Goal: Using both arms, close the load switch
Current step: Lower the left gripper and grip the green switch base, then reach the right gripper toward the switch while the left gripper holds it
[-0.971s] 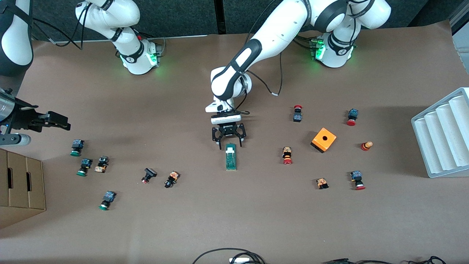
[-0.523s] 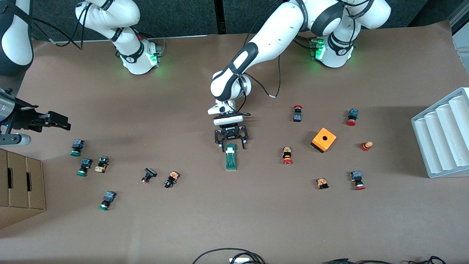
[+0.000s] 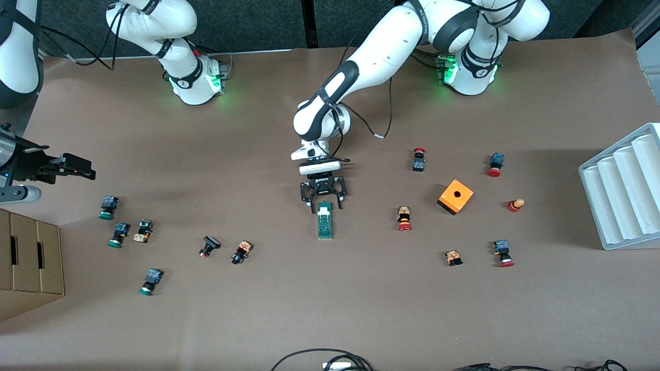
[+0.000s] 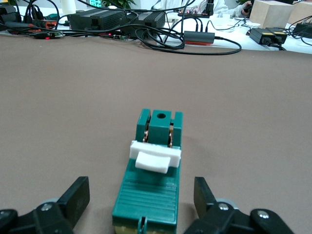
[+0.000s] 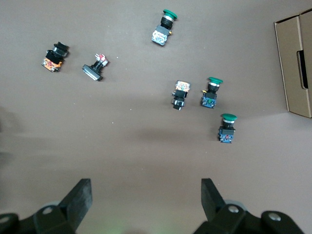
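**Left gripper straddles the end of the load switch**

The load switch (image 3: pixel 325 220) lies flat near the middle of the table, a narrow green block set lengthwise toward the front camera. In the left wrist view (image 4: pixel 152 173) its green body shows a ribbed top at the end by the gripper, a white sliding piece across its middle, and a raised green head with a round hole at the other end, flanked by two slim metal strips.

The left gripper (image 3: pixel 323 202) is low at the switch's end farther from the front camera. Its fingers (image 4: pixel 75 197) stand apart, one on each side of the green body with a gap to either wall, gripping nothing.

The right gripper (image 3: pixel 77 166) hangs over the right arm's end of the table, waiting, its fingers (image 5: pixel 80 197) spread wide and empty above bare tabletop. Green-capped push-buttons (image 5: pixel 227 127) lie below it, next to a cardboard box (image 3: pixel 28 257).

An orange cube (image 3: pixel 456 196) with a hole sits toward the left arm's end of the table among red-capped push-buttons (image 3: pixel 405 218), well apart from the switch. A pale ribbed tray (image 3: pixel 624 185) rests at that end's edge.
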Controlling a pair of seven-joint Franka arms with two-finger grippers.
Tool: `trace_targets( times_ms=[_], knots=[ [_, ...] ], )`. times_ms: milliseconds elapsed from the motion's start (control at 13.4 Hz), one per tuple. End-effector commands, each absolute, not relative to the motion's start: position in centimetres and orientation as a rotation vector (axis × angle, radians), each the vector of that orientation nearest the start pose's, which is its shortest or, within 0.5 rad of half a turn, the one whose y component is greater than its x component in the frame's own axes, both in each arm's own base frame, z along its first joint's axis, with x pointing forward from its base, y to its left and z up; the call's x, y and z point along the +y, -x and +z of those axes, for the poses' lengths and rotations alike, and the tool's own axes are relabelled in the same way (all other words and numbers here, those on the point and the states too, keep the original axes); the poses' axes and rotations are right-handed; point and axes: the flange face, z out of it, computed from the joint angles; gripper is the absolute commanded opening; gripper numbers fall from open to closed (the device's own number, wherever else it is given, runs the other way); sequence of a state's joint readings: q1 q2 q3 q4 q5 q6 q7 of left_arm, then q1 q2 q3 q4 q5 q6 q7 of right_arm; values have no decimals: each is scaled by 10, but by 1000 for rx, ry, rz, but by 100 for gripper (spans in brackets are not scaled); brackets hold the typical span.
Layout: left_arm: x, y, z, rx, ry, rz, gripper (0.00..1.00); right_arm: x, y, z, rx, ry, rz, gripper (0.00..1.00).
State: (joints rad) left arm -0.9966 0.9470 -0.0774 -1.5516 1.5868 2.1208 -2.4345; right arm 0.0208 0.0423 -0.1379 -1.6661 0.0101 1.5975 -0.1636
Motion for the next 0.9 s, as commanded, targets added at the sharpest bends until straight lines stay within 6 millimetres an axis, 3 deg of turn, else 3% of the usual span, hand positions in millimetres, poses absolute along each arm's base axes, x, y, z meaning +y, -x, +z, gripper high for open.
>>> trace_targets(
  times_ms=[0, 299, 448, 822],
  knots=[
    [-582, -361, 77, -268, 2604, -1664, 88, -67, -561, 558, -74, 3089, 185, 100],
    [-585, -357, 78, -265, 2569, -1703, 86, -77, -560, 551, -55, 3084, 210, 100],
    [-583, -356, 77, -262, 2557, -1709, 83, -76, -560, 550, -137, 3078, 210, 100],
    [-582, -351, 68, -294, 2556, -1724, 83, -58, -565, 545, -176, 3038, 199, 100]
  ],
)
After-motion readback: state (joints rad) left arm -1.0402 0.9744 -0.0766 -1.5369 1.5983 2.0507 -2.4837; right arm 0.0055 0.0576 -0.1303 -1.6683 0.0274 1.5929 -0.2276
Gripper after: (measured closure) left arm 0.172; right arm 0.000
